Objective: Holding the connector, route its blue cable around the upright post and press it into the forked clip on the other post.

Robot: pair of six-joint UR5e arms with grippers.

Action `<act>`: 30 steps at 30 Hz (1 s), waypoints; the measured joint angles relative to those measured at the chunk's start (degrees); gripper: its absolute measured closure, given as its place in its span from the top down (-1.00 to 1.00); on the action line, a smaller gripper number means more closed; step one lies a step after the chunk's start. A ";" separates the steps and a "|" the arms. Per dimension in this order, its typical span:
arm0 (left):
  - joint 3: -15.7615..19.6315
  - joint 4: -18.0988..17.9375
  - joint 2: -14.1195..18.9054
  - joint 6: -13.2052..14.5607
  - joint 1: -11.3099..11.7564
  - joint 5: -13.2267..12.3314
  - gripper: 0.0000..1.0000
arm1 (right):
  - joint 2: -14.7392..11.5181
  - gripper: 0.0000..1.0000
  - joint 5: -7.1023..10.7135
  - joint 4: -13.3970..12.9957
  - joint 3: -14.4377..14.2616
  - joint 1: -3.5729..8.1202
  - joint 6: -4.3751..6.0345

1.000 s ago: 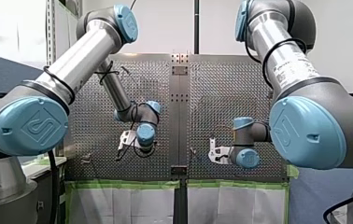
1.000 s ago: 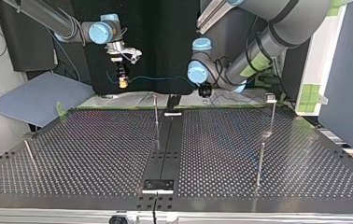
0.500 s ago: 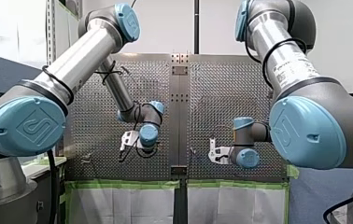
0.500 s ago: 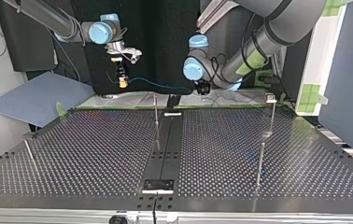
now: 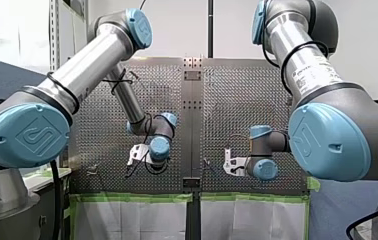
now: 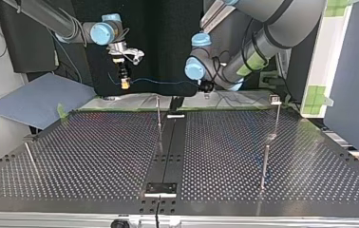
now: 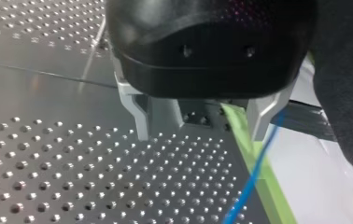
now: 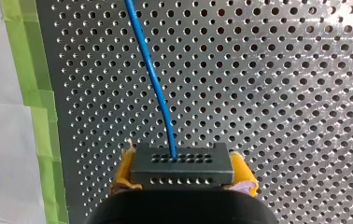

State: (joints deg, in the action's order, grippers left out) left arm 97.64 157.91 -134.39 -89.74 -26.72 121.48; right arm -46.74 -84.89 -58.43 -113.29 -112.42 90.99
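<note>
In the right wrist view my right gripper [image 8: 182,179] is shut on the black connector [image 8: 182,165], its yellow pads [image 8: 123,173] on both sides. The blue cable [image 8: 153,79] leaves the connector's face and runs out over the perforated plate. The top view has this gripper [image 6: 126,84] hanging at the back left, the cable [image 6: 163,81] stretching across to my left gripper [image 6: 207,88]. My left gripper [image 7: 200,126] is open; the cable [image 7: 254,172] passes just outside one metal finger [image 7: 261,114], untouched by the other. An upright post [image 6: 158,111] stands below the cable.
A taller post with a small clip head [image 6: 275,99] stands at the top view's right, a shorter post [image 6: 264,164] in front of it, and a leaning pin [image 6: 30,156] at the left. Green tape [image 8: 39,116] marks the plate's edge. A black rail [image 6: 168,142] runs down the middle.
My left gripper has shifted towards the top view's left, closer to the middle post, and a little lower in the front view. The right arm and connector have stayed put.
</note>
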 joint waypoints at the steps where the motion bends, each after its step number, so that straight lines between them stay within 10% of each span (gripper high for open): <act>1: -0.26 -0.23 -0.43 0.23 -0.07 0.29 1.00 | 0.00 -1.00 -0.01 -0.01 -0.01 0.01 0.00; 18: -3.27 -1.61 -9.31 0.73 -0.36 0.45 1.00 | 0.01 -1.00 -0.01 -0.55 0.03 -0.01 0.09; 30: -4.89 -6.41 -10.64 -0.16 -1.15 -4.73 1.00 | 0.00 -1.00 -0.01 -0.55 0.02 -0.02 0.11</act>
State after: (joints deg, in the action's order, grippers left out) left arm 92.75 151.50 -145.03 -89.90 -27.86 116.76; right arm -46.74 -84.91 -58.98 -113.27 -112.44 91.10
